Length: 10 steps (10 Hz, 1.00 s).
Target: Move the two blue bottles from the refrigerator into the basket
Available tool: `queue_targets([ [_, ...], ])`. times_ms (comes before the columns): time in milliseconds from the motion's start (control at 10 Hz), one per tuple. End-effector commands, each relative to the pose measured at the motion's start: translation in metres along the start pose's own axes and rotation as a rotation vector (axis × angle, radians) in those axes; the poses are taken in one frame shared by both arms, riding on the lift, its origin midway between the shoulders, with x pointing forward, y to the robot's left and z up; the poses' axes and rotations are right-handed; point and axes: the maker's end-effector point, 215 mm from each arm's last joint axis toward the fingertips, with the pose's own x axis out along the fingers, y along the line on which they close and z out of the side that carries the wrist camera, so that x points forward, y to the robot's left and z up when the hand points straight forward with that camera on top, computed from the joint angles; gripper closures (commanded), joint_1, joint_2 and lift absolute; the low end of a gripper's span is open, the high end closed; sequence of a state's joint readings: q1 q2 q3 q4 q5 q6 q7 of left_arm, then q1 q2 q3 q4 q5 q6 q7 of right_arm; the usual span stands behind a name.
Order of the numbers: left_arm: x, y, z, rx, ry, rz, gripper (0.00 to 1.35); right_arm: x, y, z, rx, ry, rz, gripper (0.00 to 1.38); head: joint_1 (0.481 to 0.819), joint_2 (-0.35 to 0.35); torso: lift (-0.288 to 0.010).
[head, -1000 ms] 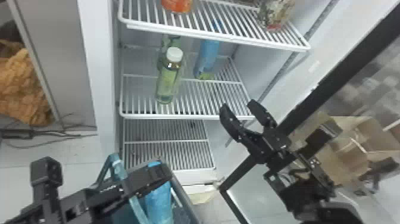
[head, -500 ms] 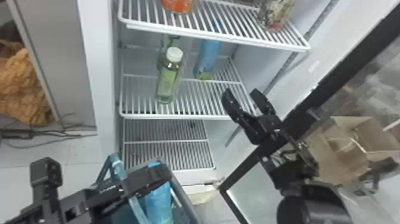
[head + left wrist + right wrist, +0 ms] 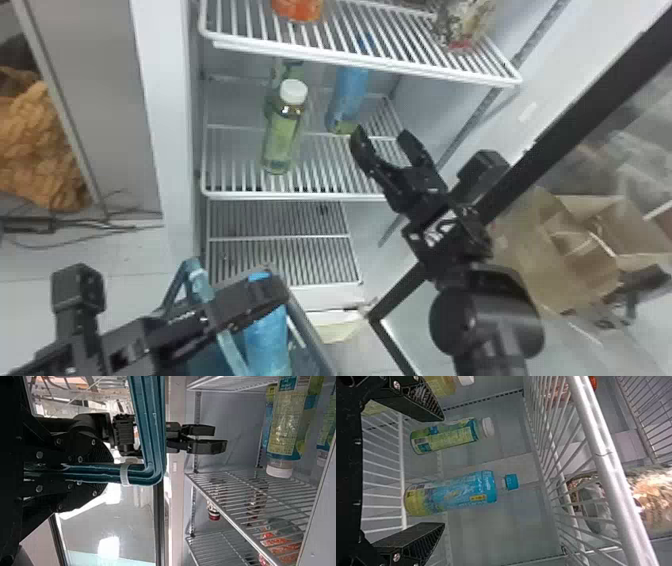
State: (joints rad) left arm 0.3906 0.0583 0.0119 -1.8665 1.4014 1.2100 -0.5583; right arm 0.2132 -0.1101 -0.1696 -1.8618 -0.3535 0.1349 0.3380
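Observation:
The right gripper stands open before the right part of the middle shelf, close in front of the upright blue bottle. In the right wrist view, the right gripper has its fingers spread, with the blue bottle beyond the gap, untouched. A second blue bottle is in the basket, low down. Over that basket the left gripper holds the teal handle. In the left wrist view, the handle runs between the jaws of the left gripper.
Green bottles, one with a white cap, stand left of the blue one. The upper shelf overhangs them, carrying an orange item and a patterned packet. The open door's dark frame and a cardboard box are at right.
My right gripper has moved forward and somewhat left, up to the middle shelf, its arm swinging with it. The left arm and the basket have stayed in place.

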Motion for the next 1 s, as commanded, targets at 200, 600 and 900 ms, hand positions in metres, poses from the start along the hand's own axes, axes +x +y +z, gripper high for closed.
queue_targets([
  [200,0.0,0.002,-0.002,-0.004,0.006,0.006,1.2,0.033,-0.005,-0.008,-0.003,0.01,-0.037,0.12,0.695,-0.35,-0.216],
  [600,-0.002,0.004,-0.004,-0.005,0.013,0.015,1.2,0.067,-0.025,-0.012,-0.021,0.037,-0.079,0.12,0.695,-0.35,-0.216],
  [900,-0.002,0.004,-0.004,-0.004,0.016,0.015,1.2,0.099,-0.027,-0.018,-0.052,0.065,-0.08,0.11,0.695,-0.35,-0.216],
])
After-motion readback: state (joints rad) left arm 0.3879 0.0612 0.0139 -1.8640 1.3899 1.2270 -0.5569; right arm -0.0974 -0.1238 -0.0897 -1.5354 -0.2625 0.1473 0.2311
